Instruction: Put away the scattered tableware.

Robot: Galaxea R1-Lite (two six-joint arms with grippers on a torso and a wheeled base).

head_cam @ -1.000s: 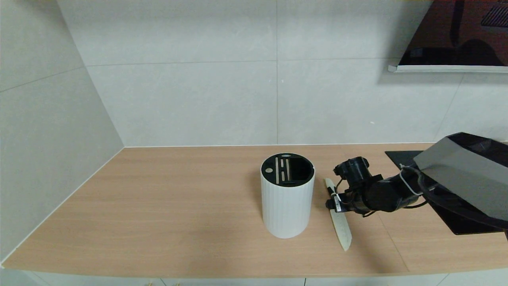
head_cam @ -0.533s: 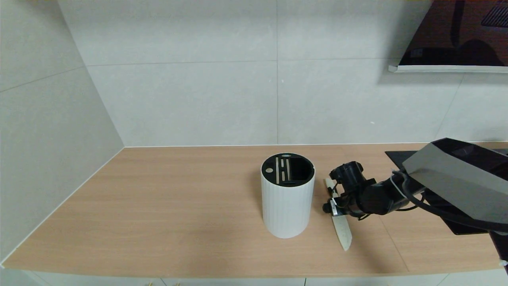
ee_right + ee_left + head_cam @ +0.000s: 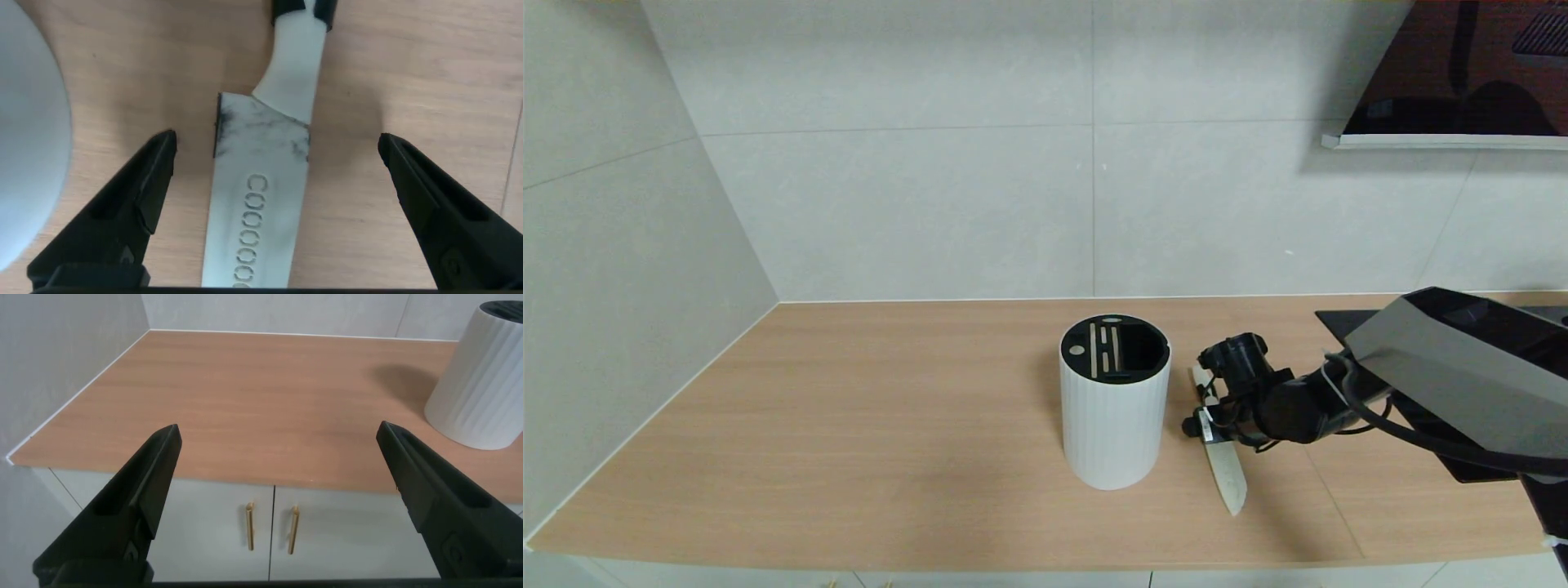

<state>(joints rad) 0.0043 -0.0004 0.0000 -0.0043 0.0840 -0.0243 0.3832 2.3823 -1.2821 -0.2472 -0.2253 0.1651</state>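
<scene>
Right wrist view — fingers straddle the knife (lying flat).

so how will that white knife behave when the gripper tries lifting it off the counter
The knife looks thin and flat, so it is probably stiff and light. It lies flat on the counter, so the open right gripper straddling it may push it sliding or pivoting before it lifts. Its smooth blade is likely slippery.

right claw splayed, left claw splayed
</scene>
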